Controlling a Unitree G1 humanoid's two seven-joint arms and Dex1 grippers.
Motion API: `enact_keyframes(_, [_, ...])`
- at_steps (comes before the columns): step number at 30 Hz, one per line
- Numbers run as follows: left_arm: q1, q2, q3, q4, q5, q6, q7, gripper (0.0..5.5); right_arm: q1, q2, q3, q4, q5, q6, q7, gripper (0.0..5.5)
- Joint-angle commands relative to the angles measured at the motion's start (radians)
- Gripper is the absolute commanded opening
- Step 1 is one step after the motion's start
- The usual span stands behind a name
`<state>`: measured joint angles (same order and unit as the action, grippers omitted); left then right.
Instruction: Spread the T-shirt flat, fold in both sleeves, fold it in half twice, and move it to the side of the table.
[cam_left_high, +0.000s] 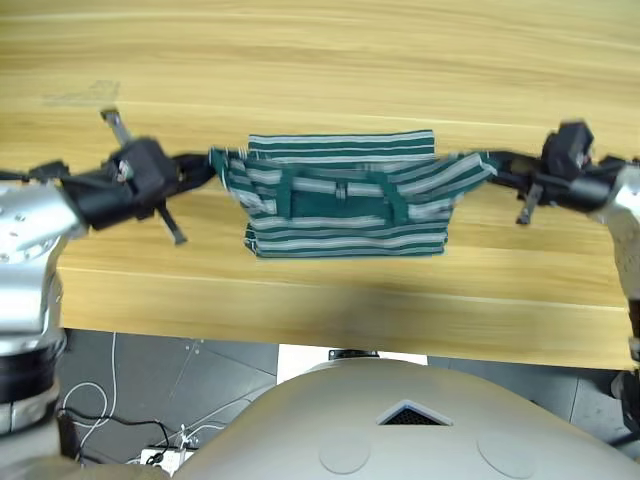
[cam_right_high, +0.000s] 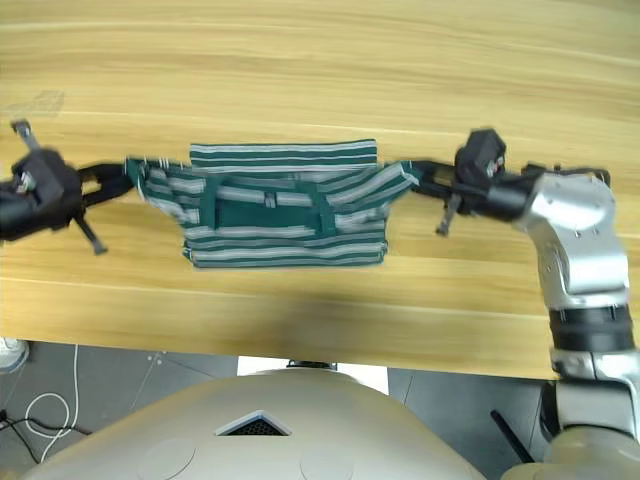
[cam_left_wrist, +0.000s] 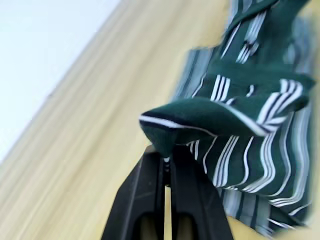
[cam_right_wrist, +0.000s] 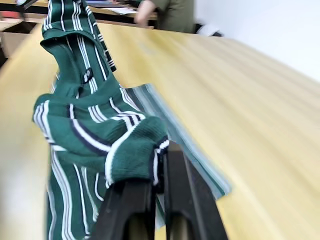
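Spanning crosswise above the counter (cam_left_high: 300, 60): striped T-shirt (cam_left_high: 345, 200), left hand (cam_left_high: 212, 165) and right hand (cam_left_high: 490, 165) each clamped on one end.

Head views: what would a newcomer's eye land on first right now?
The green striped T-shirt is stretched mid-table between both arms, part of it held up off the wooden table. The left gripper pinches its left end and the right gripper its right end, each shut on fabric.
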<state>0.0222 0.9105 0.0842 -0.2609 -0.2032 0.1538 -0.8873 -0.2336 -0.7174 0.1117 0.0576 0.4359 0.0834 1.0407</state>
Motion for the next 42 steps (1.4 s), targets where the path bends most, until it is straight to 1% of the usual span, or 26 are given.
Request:
enact_keyframes(1, [-0.081,-0.054,-0.111,0.138,0.102,-0.029,0.022,0.00,-0.140,0.073,0.036,0.160,-0.089,-0.046,0.007,0.03])
enact_keyframes(6, [-0.149,-0.127,-0.193,0.295,0.188,-0.098,0.050,0.00,-0.253,0.175,0.065,0.372,-0.180,-0.111,0.002,0.03])
enact_keyframes(9, [-0.158,-0.151,-0.219,0.371,0.224,-0.135,0.063,0.00,-0.240,0.200,0.090,0.441,-0.239,-0.148,0.006,0.03])
enact_keyframes(11, [-0.159,-0.175,-0.212,0.398,0.218,-0.150,0.077,0.00,-0.229,0.214,0.091,0.476,-0.259,-0.167,0.003,0.03])
enact_keyframes(12, [-0.163,-0.189,-0.205,0.406,0.210,-0.149,0.087,0.33,-0.222,0.215,0.092,0.489,-0.270,-0.176,0.002,0.40])
enact_keyframes(17, [-0.173,-0.248,-0.159,0.427,0.168,-0.162,0.124,1.13,-0.225,0.229,0.061,0.557,-0.296,-0.214,-0.040,1.32])
enact_keyframes(19, [-0.195,-0.280,-0.139,0.464,0.158,-0.169,0.157,1.51,-0.269,0.253,0.022,0.621,-0.325,-0.298,-0.163,1.76])
enact_keyframes(21, [-0.241,-0.322,-0.111,0.536,0.144,-0.174,0.208,1.76,-0.334,0.283,-0.032,0.700,-0.344,-0.366,-0.313,2.05])
enact_keyframes(24, [-0.343,-0.400,-0.066,0.718,0.125,-0.181,0.291,2.20,-0.402,0.318,-0.066,0.804,-0.376,-0.430,-0.460,2.55])
enact_keyframes(26, [-0.393,-0.436,-0.053,0.827,0.130,-0.200,0.339,2.47,-0.413,0.338,-0.068,0.848,-0.391,-0.462,-0.492,2.86])
enact_keyframes(27, [-0.414,-0.455,-0.047,0.879,0.129,-0.213,0.357,2.74,-0.411,0.348,-0.069,0.863,-0.396,-0.478,-0.501,3.16])
enact_keyframes(28, [-0.434,-0.470,-0.042,0.923,0.133,-0.233,0.381,2.84,-0.404,0.355,-0.070,0.872,-0.401,-0.493,-0.507,3.29])
enact_keyframes(32, [-0.492,-0.520,-0.005,1.069,0.133,-0.291,0.499,3.45,-0.367,0.374,-0.062,0.882,-0.416,-0.536,-0.505,3.98])
enact_keyframes(34, [-0.484,-0.527,0.002,1.076,0.132,-0.320,0.514,3.81,-0.356,0.378,-0.050,0.875,-0.430,-0.550,-0.495,4.38])
enact_keyframes(37, [-0.462,-0.527,0.044,1.010,0.089,-0.356,0.509,4.35,-0.346,0.384,-0.029,0.856,-0.456,-0.570,-0.486,4.97])
enact_keyframes(39, [-0.437,-0.537,0.077,0.931,0.058,-0.373,0.516,4.38,-0.359,0.396,0.002,0.861,-0.495,-0.589,-0.496,5.37])
enact_keyframes(42, [-0.405,-0.552,0.130,0.778,0.010,-0.357,0.561,4.38,-0.441,0.399,0.106,0.938,-0.640,-0.603,-0.537,5.37])
